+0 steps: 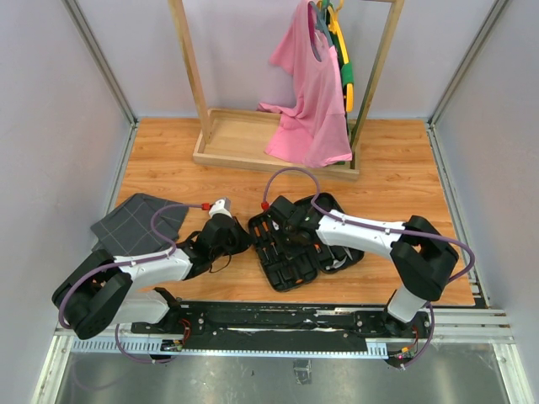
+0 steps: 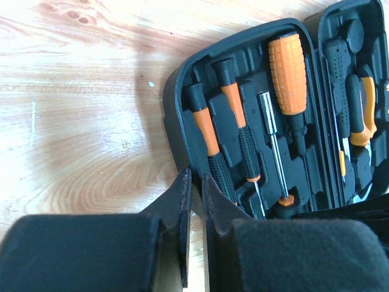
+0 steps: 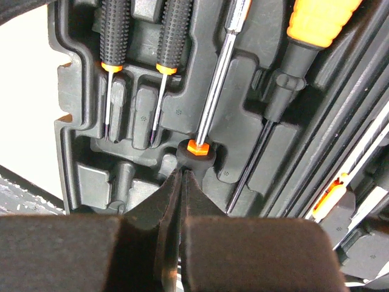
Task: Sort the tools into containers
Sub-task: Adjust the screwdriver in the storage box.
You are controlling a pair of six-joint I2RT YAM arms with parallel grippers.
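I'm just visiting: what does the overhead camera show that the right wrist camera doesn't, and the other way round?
Only overhead: the left arm and right arm, a pink shirt on a wooden rack, and a grey grid cloth. Only the right wrist: the shut right claw, its tips right at the orange hex end of a steel shaft lying in its slot. Both: the open black tool case holding orange-and-black screwdrivers.

Top view evenly lit, diffuse, only soft shadows on the light wooden tabletop [image 1: 396,181]. Left wrist view – wood washed out, soft shadow beside the black moulded plastic tool case [image 2: 249,45]. Right wrist view – glare on the thin steel screwdriver shaft [image 3: 217,79], near black gripper fingers [image 3: 152,216] blurred.
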